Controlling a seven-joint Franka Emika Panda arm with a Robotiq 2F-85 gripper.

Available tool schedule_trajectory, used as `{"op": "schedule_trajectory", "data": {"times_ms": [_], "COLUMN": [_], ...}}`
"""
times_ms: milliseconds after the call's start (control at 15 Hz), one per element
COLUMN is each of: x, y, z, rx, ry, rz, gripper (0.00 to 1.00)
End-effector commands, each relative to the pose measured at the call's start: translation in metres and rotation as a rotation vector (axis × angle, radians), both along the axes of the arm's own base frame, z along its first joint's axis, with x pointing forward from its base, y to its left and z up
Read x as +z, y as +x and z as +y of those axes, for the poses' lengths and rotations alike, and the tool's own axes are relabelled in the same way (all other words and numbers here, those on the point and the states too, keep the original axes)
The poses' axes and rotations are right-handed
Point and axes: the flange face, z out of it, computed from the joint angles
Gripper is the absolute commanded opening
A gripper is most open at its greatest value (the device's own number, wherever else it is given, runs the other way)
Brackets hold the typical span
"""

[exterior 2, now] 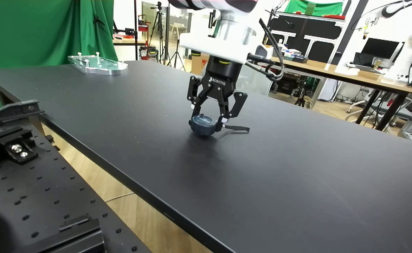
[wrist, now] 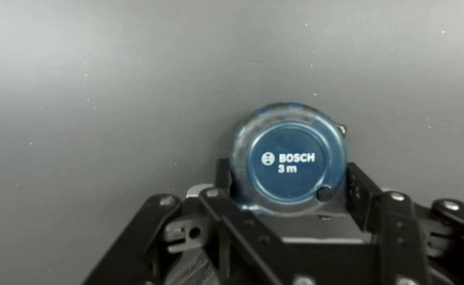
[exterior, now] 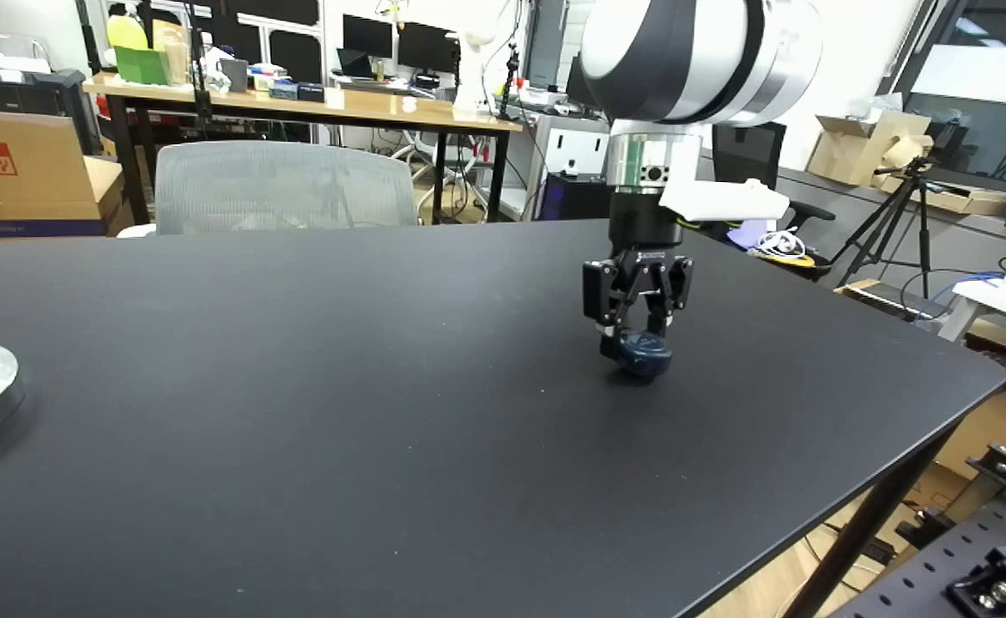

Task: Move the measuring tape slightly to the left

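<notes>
Measuring tape (wrist: 289, 162) pinched by fingers (wrist: 360, 194) across opposite sides, likely so squat body can shift left level, without rolling. Low hold, at or just above bench (exterior 2: 290, 168), presumably because only slight move wanted; whether underside touches bench or clears it, cannot tell. Tape sits between fingers, printed face up, rounded front half reaching past them in wrist view, contact looking close on both sides. Dark strap (exterior 2: 237, 128) sticks out beyond one finger in an exterior view, perhaps part of tape.
</notes>
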Motion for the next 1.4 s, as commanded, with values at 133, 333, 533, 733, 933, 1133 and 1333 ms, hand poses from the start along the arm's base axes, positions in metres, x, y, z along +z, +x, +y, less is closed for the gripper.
{"op": "schedule_trajectory", "data": {"times_ms": [133,333,533,733,933,1133,1333], "x": [0.052,0.069,0.070,0.063,0.048,0.033,0.022], "y": [0.021,0.038,0.052,0.060,0.066,0.067,0.068], "z": [0.015,0.028,0.045,0.063,0.082,0.099,0.109], "rx": [-0.017,-0.002,0.015,0.021,0.007,0.004,0.012], "ry": [0.025,0.010,-0.017,-0.055,-0.093,-0.084,-0.075], "rz": [-0.086,-0.101,-0.084,-0.061,-0.050,-0.036,-0.025], "gripper": [0.45,0.45,0.45,0.45,0.45,0.45,0.45]}}
